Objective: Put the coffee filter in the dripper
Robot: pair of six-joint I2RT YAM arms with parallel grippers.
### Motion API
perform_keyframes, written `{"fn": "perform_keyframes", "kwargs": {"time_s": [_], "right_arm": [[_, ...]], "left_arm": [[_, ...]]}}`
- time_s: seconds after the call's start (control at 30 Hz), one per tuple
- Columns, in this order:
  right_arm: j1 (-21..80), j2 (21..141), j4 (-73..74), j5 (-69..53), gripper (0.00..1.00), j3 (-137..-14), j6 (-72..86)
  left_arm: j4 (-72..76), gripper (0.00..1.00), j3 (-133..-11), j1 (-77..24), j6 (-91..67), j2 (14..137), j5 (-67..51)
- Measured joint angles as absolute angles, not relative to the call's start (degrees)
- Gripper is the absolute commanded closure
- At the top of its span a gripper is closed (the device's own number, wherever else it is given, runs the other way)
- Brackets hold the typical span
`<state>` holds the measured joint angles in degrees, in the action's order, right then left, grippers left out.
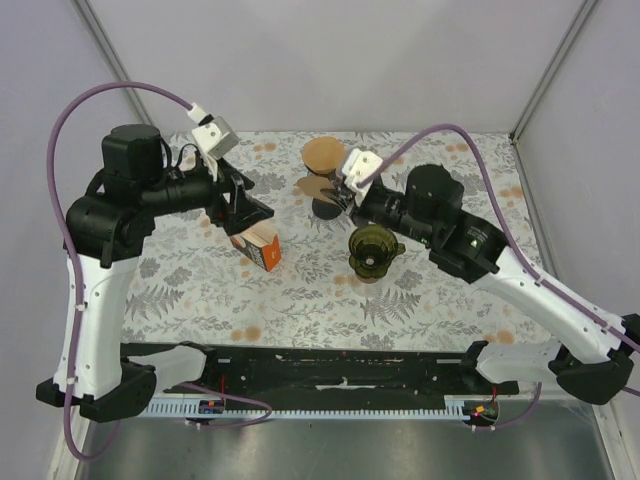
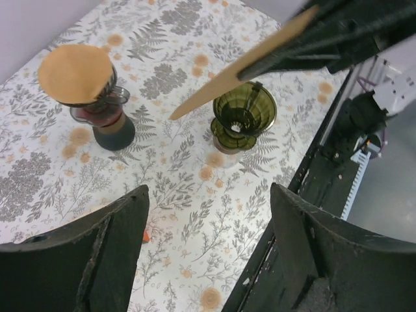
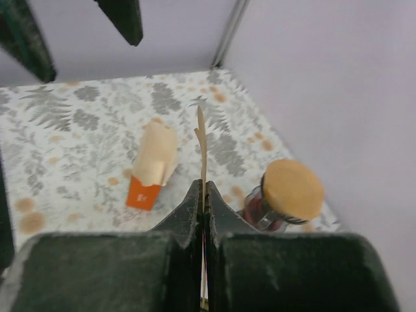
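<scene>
The right gripper (image 3: 203, 190) was seen with its fingers pressed together on the coffee filter (image 3: 201, 146), a flat tan paper clamped by its lower edge and held on edge, its free end pointing away from the wrist. In the top view, this gripper (image 1: 340, 193) was poised above the floral table (image 1: 300, 300), with the filter (image 1: 318, 187) carried just behind the dripper (image 1: 372, 250) and not touching it. The dripper, a dark green glass cone, was stood upright on the table with nothing seen in it.

The left gripper (image 2: 208, 195) was shown with its fingers (image 2: 123, 234) spread wide apart and nothing held or touched between them. From its wrist camera the filter (image 2: 240, 68) was seen slanting in the air above the dripper (image 2: 244, 114). In the top view, the left gripper (image 1: 245, 215) was placed just above an orange and white box (image 1: 258, 248) standing open at the top. A reddish dripper (image 2: 97, 110), set on a dark base and topped with tan paper, was stood near the table's far edge.
</scene>
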<state>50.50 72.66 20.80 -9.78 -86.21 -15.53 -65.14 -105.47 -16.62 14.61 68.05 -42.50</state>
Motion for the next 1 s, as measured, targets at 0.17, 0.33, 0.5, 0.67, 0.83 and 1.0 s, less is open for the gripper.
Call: {"fn": "perform_keyframes", "kwargs": {"time_s": [0.17,0.33,0.5,0.67,0.83,1.0], "right_arm": [[56.5,64.7,-2.4,0.2,1.00,-70.1,-33.5],[60.7,66.6,-22.9,7.2,1.00,-62.9,-53.5],[62.5,73.2,-38.3,12.5,1.00,-61.8,-71.2],[64.1,78.2,-46.4,15.2,1.00,-61.3,-82.8],[64.8,80.3,-50.2,16.5,1.00,-61.3,-88.5],[65.5,81.6,-53.3,17.1,1.00,-61.3,-93.6]], "left_arm": [[-60.9,0.11,-109.2,-16.1,5.0,71.1,-40.6],[-53.5,0.10,-108.7,-14.0,-7.4,75.9,-45.8],[-44.6,0.09,-106.7,-13.4,-18.9,78.6,-52.8],[-37.0,0.08,-105.5,-13.4,-26.4,78.8,-57.6],[-32.7,0.08,-102.9,-13.4,-30.3,78.8,-60.2],[-31.5,0.07,-102.3,-13.4,-31.6,79.1,-60.6]]}}
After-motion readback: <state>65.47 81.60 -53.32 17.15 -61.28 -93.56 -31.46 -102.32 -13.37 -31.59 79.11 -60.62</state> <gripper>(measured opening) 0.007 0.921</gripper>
